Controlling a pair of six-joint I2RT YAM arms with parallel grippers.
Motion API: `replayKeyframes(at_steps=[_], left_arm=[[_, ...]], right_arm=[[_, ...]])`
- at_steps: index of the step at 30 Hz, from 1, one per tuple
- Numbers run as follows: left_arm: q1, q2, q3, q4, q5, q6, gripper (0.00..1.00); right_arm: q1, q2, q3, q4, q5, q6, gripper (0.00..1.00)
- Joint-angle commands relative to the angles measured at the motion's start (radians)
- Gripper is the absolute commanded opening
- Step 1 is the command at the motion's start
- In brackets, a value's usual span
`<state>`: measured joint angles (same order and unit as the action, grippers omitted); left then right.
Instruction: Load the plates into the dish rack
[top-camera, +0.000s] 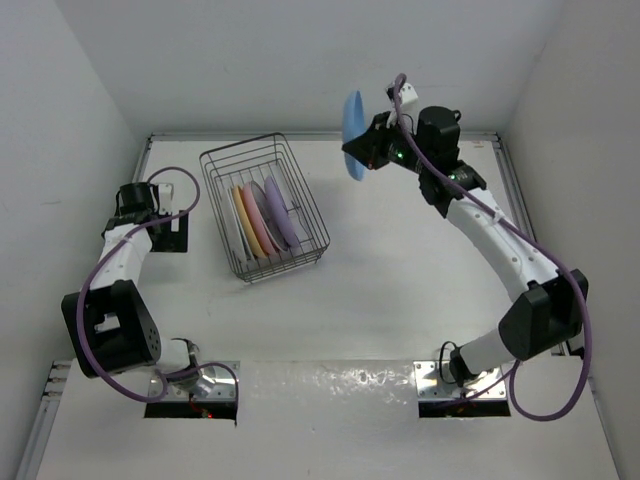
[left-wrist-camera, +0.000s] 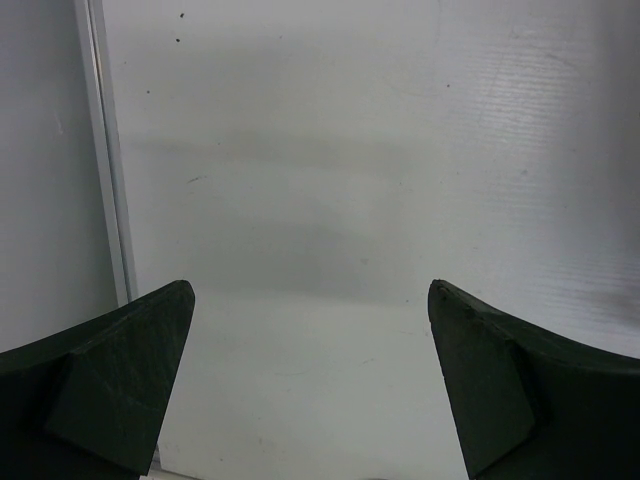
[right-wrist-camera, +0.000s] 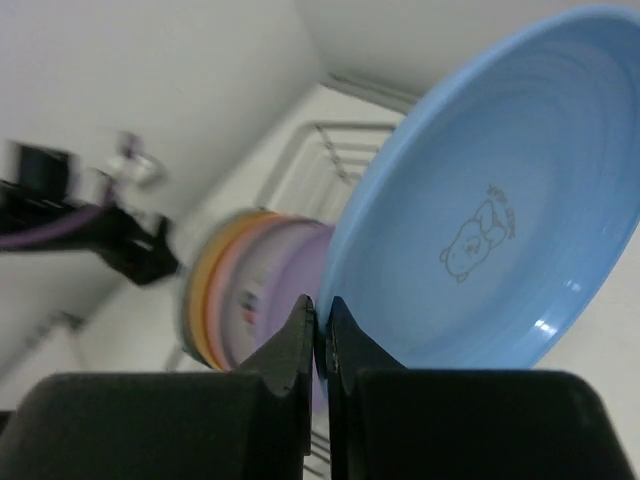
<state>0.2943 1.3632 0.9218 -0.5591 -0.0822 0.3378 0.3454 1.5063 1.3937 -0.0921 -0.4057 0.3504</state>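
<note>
My right gripper (top-camera: 368, 148) is shut on the rim of a blue plate (top-camera: 353, 134) and holds it on edge in the air, right of and beyond the dish rack (top-camera: 314, 218). In the right wrist view the blue plate (right-wrist-camera: 500, 220) fills the right side, pinched between my fingers (right-wrist-camera: 296, 330). The dark wire rack holds upright plates: yellow (top-camera: 243, 224), pink (top-camera: 256, 216) and purple (top-camera: 282, 212), blurred in the right wrist view (right-wrist-camera: 250, 290). My left gripper (top-camera: 172, 232) is open and empty, over bare table left of the rack; its fingers (left-wrist-camera: 120, 380) stand wide apart.
White walls enclose the table on three sides. A metal rail (left-wrist-camera: 105, 150) runs along the table's left edge close to my left gripper. The arm bases sit at the near edge (top-camera: 200, 385).
</note>
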Motion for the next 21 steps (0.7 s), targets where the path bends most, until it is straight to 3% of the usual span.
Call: replayKeyframes(at_steps=[1, 4, 7, 14, 18, 21], left_arm=[[0.0, -0.018, 0.035, 0.031, -0.002, 0.017, 1.0], [0.002, -0.018, 0.038, 0.03, -0.002, 0.015, 1.0], [0.002, -0.018, 0.045, 0.03, 0.009, 0.01, 1.0], [0.002, -0.018, 0.043, 0.016, 0.009, 0.006, 1.0], [0.002, -0.024, 0.045, 0.011, 0.001, 0.01, 1.0], [0.002, -0.029, 0.043, 0.011, 0.002, 0.013, 1.0]], right_arm=[[0.032, -0.024, -0.091, 0.485, -0.119, 0.424, 0.0], [0.092, 0.006, -0.153, 0.732, -0.172, 0.621, 0.0], [0.135, 0.052, -0.165, 0.781, -0.225, 0.671, 0.0], [0.152, 0.155, -0.121, 0.683, -0.409, 0.598, 0.0], [0.152, 0.164, -0.087, 0.476, -0.38, 0.414, 0.0], [0.152, 0.184, -0.084, 0.451, -0.377, 0.386, 0.0]])
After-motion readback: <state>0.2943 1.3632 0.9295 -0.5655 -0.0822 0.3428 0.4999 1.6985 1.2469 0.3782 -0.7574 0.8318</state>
